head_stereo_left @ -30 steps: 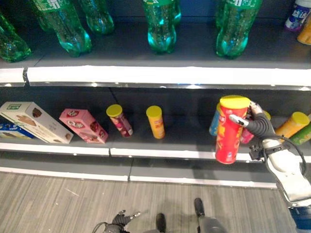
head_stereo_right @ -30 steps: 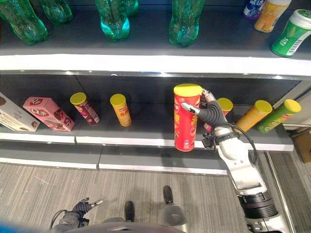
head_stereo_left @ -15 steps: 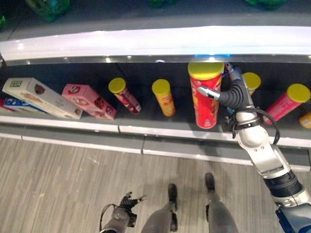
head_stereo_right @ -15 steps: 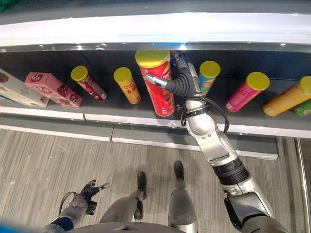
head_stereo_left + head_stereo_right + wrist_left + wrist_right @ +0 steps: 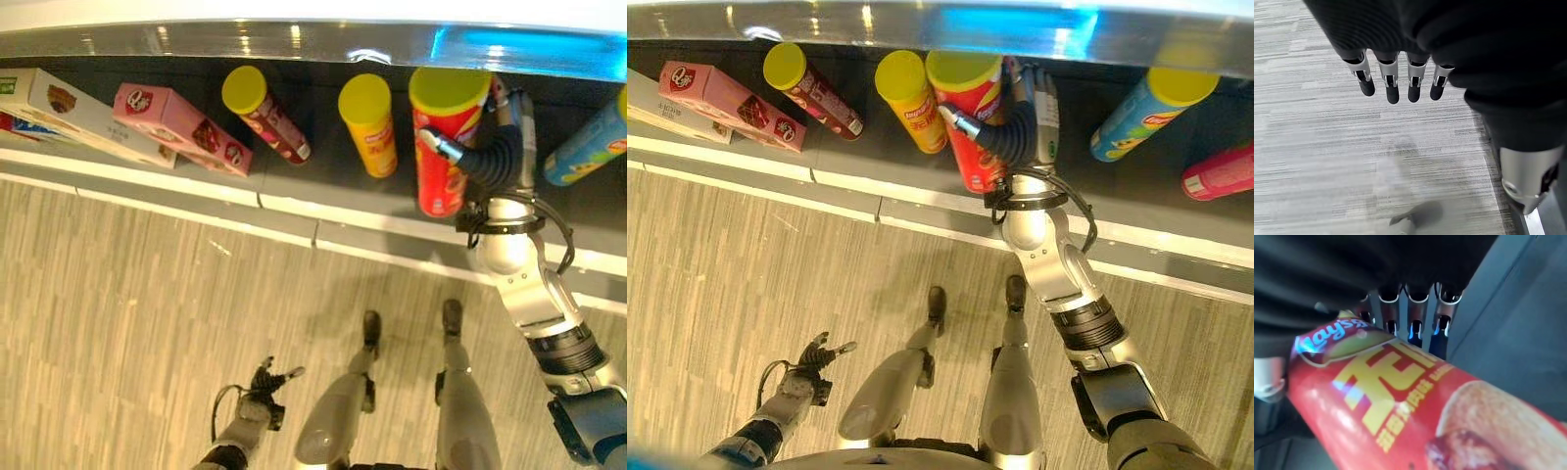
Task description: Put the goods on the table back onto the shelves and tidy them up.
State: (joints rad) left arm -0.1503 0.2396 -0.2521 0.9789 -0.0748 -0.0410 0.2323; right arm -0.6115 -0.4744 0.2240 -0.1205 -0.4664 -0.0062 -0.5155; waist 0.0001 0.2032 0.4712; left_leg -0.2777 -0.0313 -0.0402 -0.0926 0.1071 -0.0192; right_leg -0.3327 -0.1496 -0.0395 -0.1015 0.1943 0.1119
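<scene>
One red crisp can (image 5: 443, 147), yellow-lidded, upright on the lower shelf (image 5: 333, 211) beside a yellow can (image 5: 370, 125); right hand (image 5: 490, 157) curled round it. Left hand (image 5: 266, 380) low over the floor, fingers relaxed, empty. Step: placing. Next, by judgement: release fingers, withdraw without tipping it.

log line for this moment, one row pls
right robot hand: shut on red chip can, upright at shelf | left robot hand: open, low over floor

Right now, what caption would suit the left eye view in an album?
Right hand grips a red chip can on the shelf, beside a yellow can.
</scene>
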